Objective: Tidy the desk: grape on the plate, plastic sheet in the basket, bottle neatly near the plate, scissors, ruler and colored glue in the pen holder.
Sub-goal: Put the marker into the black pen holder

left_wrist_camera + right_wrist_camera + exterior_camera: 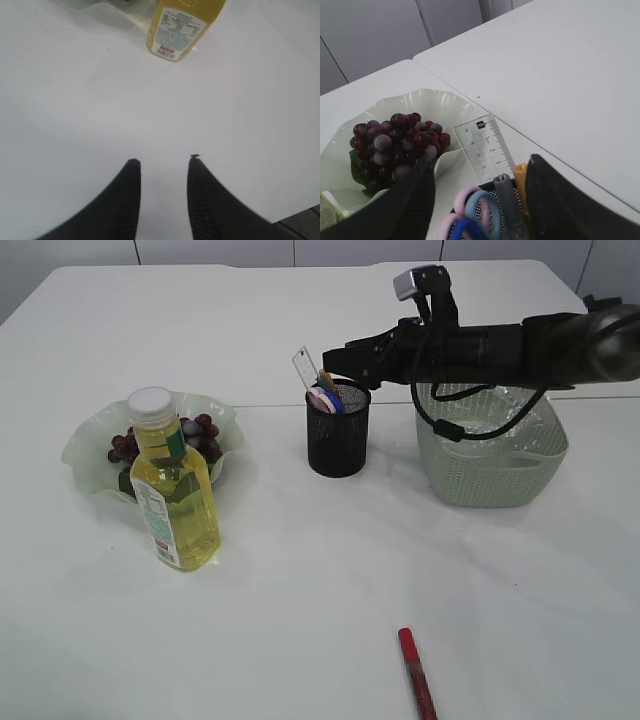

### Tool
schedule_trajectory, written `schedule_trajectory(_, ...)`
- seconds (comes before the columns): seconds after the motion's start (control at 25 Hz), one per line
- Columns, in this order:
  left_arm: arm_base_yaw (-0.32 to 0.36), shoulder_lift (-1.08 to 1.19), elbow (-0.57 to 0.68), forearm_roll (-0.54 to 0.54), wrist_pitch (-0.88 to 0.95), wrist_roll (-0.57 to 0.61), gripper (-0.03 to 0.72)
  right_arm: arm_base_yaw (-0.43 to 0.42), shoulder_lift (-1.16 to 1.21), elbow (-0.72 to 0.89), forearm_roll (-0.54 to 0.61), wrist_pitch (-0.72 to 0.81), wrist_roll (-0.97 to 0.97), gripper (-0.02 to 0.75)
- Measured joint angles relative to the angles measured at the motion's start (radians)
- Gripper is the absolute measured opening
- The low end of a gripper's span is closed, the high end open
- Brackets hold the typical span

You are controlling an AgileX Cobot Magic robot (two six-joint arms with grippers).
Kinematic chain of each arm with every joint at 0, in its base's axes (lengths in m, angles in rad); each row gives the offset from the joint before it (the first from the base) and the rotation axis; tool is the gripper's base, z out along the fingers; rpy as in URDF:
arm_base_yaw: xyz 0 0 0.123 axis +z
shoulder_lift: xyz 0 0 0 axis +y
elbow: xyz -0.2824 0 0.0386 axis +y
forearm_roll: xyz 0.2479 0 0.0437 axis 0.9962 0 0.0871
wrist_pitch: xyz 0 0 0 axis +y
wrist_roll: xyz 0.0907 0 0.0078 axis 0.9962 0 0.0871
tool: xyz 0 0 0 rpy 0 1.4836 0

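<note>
The grape (190,432) bunch lies on the pale green plate (85,450), with the yellow bottle (175,490) upright in front of it. The black mesh pen holder (338,435) holds the clear ruler (485,147), the pink and blue scissors (470,215) and grey (507,200) and orange (521,175) glue pens. My right gripper (481,161) hovers open just above the holder's mouth, holding nothing. A red glue pen (417,672) lies flat near the table's front edge. Clear plastic sheet (500,420) sits in the green basket (490,475). My left gripper (164,161) is open over bare table, short of the bottle (180,25).
My right arm (500,345) stretches in from the right above the basket. A seam between two tabletops runs behind the plate and holder. The table's edge shows at the lower right of the left wrist view.
</note>
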Motion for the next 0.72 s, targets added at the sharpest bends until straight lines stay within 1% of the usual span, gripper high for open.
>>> schedule_trajectory(0.04,0.0,0.0,0.0,0.0,0.0,0.0,0.241,0.0,-0.011,0.0,-0.016,-0.002,0.047,0.427)
schedule_trajectory(0.12,0.0,0.0,0.0,0.0,0.002,0.0,0.241,0.0,-0.05,0.0,-0.093,-0.032,0.15,0.426)
schedule_trajectory(0.2,0.0,0.0,0.0,0.0,0.002,0.0,0.241,0.0,-0.115,0.0,-0.23,-0.067,0.312,0.423)
schedule_trajectory(0.36,0.0,0.0,0.0,0.0,0.0,0.0,0.241,0.004,-0.283,0.0,-0.611,-0.057,0.758,0.417)
schedule_trajectory(0.4,0.0,0.0,0.0,0.0,0.0,0.0,0.241,0.007,-0.314,-0.002,-0.737,-0.029,0.897,0.415)
schedule_trajectory(0.48,0.0,0.0,0.0,0.0,-0.002,0.0,0.241,0.027,-0.378,-0.003,-0.924,0.04,1.109,0.411)
schedule_trajectory(0.64,0.0,0.0,0.0,0.0,-0.004,0.0,0.241,0.095,-0.448,-0.003,-1.255,0.204,1.475,0.407)
schedule_trajectory(0.72,0.0,0.0,0.0,0.0,-0.004,0.0,0.241,0.144,-0.464,0.0,-1.385,0.26,1.601,0.407)
